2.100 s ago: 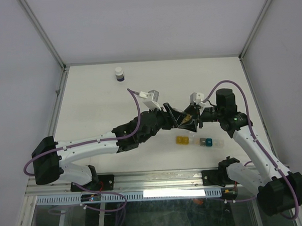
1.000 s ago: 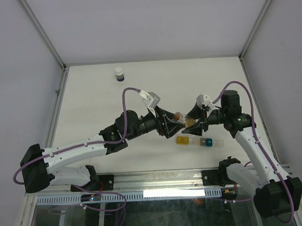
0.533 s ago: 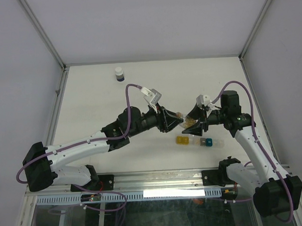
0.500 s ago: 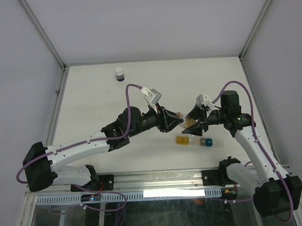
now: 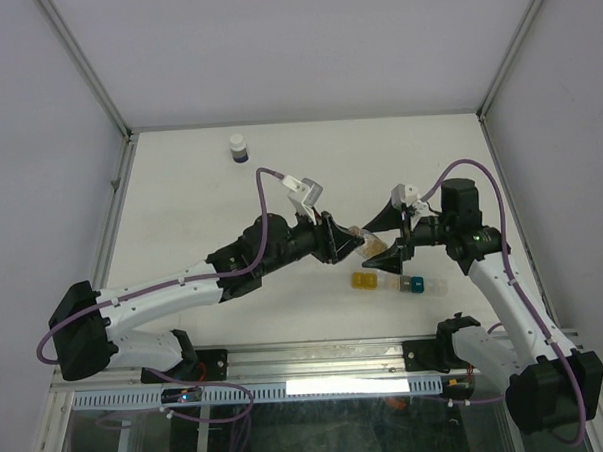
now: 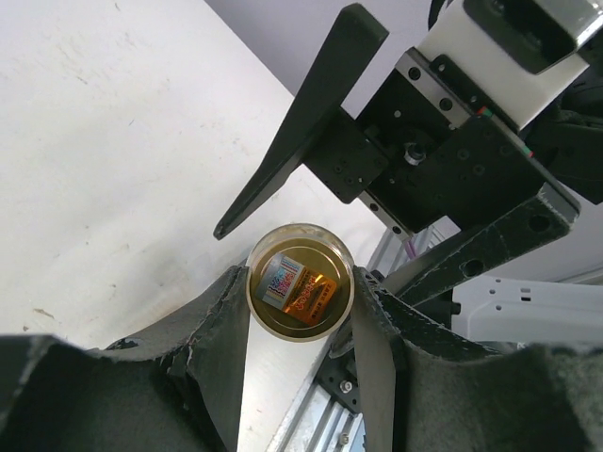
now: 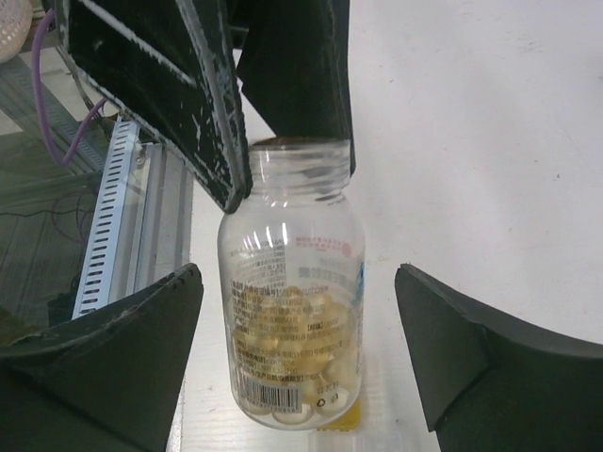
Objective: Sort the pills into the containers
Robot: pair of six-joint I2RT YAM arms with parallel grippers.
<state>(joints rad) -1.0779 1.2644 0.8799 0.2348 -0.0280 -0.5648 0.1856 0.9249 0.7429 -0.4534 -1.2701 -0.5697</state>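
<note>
Enclosure: pale grey wall panels point(image 5: 38, 147) on aluminium posts surround a white table point(image 5: 180, 191) with faint scuff marks. Left end effector point(image 5: 350, 242) is pinched on the neck of a small clear vial point(image 7: 292, 320). Right end effector point(image 5: 385, 242) is spread wide either side of the vial, not touching it. The containers point(image 5: 389, 283) lie on the table beside the vial, towards the near edge. A white-capped blue bottle point(image 5: 238, 148) stands far left. The pills point(image 7: 294, 353) sit inside the vial.

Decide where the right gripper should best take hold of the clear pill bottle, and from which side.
Grip the clear pill bottle on its wide round body, below the shoulder, side-on, one finger on each flank. The left gripper is clamped on the threaded neck, so that part is taken; the open right gripper straddles the body.
</note>
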